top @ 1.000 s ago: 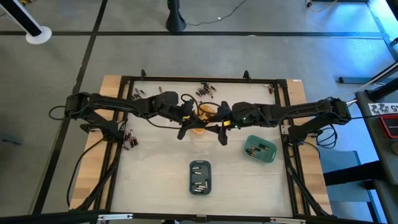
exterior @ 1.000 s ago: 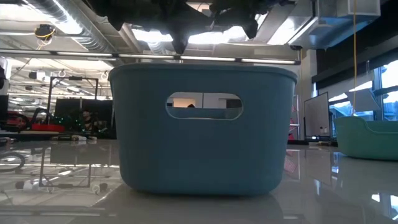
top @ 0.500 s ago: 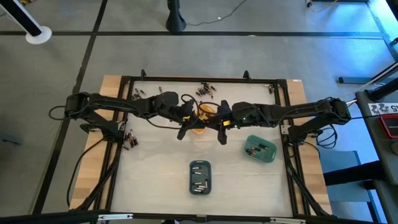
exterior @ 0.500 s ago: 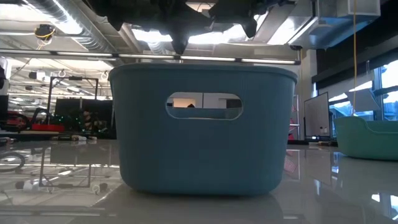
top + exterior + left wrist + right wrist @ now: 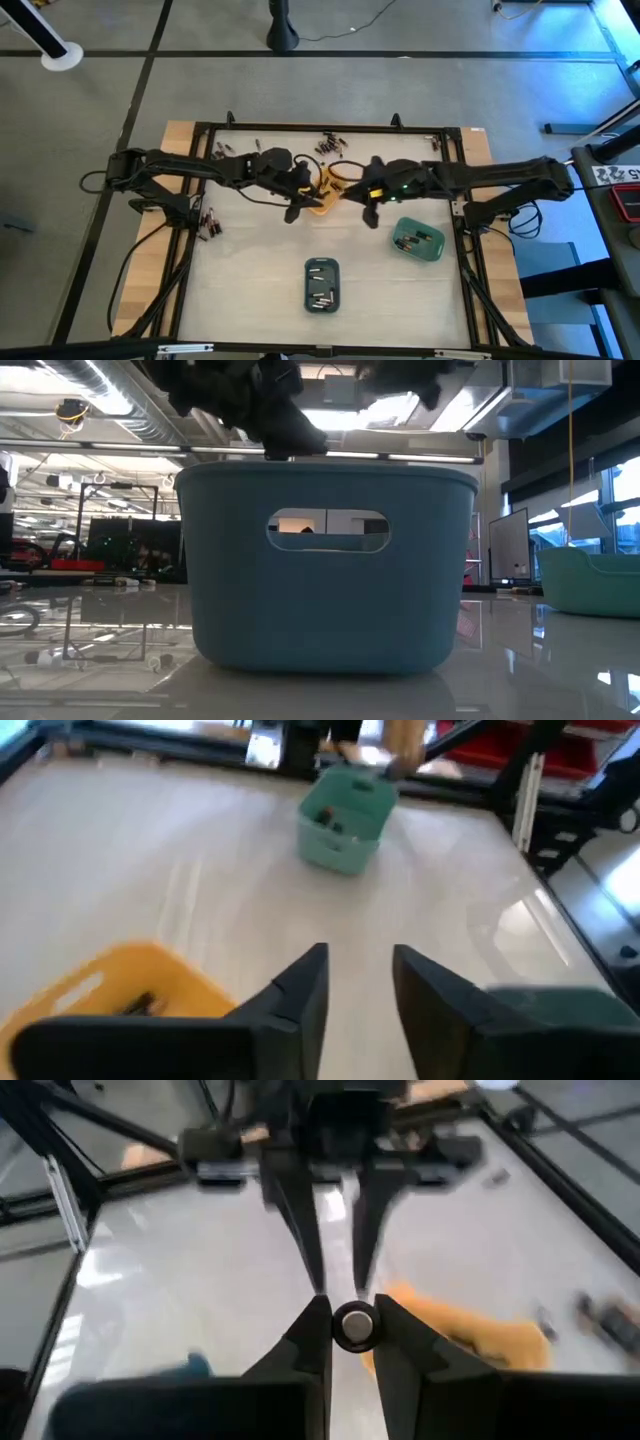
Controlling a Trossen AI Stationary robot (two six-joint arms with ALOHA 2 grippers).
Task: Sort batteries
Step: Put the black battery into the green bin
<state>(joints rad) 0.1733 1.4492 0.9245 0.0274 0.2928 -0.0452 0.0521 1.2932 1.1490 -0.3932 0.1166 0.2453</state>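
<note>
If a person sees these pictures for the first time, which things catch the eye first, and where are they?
First, the two dark arms meeting over the small oblong orange tray near the table's middle. The right gripper pinches a small silvery cylindrical battery end-on, while the left gripper, open and empty, hangs beside the orange tray. Nearer the front stand a slate-blue tray and a green tray, both holding batteries.

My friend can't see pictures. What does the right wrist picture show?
The right pincer pinches a small round silvery battery end-on between its two dark fingers. Straight ahead, the left pincer points back at it, and the orange tray sits beside them on the white table.
</note>
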